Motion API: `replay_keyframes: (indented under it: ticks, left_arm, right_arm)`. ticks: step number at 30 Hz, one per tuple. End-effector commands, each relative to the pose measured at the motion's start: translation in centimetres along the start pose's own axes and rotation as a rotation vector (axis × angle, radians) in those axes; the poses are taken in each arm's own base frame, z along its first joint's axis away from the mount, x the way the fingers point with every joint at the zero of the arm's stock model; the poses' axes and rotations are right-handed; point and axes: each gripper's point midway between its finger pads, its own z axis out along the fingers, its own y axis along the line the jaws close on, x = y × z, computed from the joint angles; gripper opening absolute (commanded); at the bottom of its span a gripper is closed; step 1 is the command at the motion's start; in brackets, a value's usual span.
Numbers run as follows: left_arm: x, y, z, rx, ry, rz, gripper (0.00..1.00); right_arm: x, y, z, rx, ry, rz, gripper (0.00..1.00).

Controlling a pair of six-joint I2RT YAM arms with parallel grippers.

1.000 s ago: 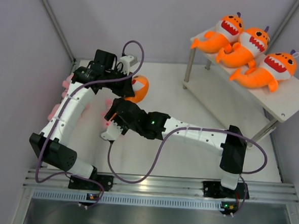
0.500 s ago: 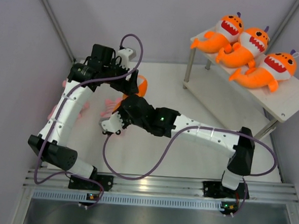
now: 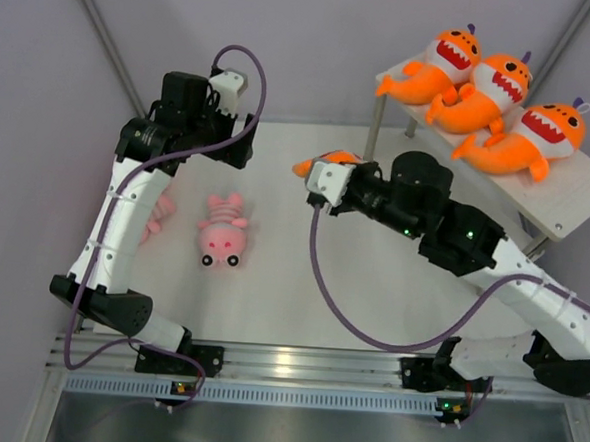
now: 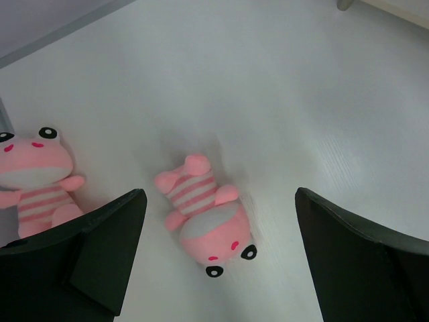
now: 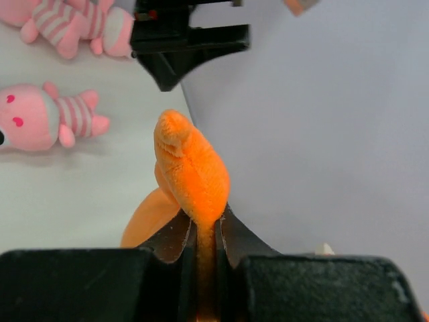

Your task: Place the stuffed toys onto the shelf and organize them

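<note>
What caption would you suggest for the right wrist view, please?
Right gripper shut on an orange plush, with pink striped toys lying on the white table behind.

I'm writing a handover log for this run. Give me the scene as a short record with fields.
shelf top tier: three orange shark-like plush toys in a row on the pale wood shelf
right gripper: shut on a fourth orange plush, lifted
left gripper: open, empty
white table: three pink striped plush animals, two lying close together and one apart
</note>
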Motion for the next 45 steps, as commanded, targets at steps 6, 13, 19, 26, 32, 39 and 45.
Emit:
replay_keyframes:
  ticks: [6,13,19,26,32,39,45]
  left_arm:
    - [-0.6,0.4,-1.4,-0.021,-0.035,0.019,0.98]
    - [0.2,-0.7,-0.6,0.041,-0.011,0.007,0.98]
    - [0.1,-1.5,-0.1,0.084,-0.006,0.005,0.98]
    - [0.1,-1.8,-0.4,0.105,-0.014,0.02,0.98]
    - [0.1,-2.0,-0.3,0.121,-0.012,0.015,0.98]
    - [0.3,-2.1,-0.3,0.122,-0.01,0.023,0.98]
    - [0.6,-2.5,-0.3,0.145,-0.003,0.021,0.98]
  right_arm:
    - [-4.4,-11.2,-9.9,0.312,-0.093,0.02,0.0]
    - [-1.0,-20.2,-17.0,0.682,0.28,-0.223,0.0]
    - [3.3,-22.3,-23.5,0.823,0.583,-0.346,0.0]
    - [7.0,-20.9,-29.8,0.799,0.839,-0.446,0.0]
    - [7.1,-20.1,-31.9,0.798,0.879,-0.453,0.0]
    - [12.0,-14.2,-29.0,0.577,0.883,-0.431,0.0]
    - [15.8,-10.2,-27.6,0.522,0.892,-0.381,0.0]
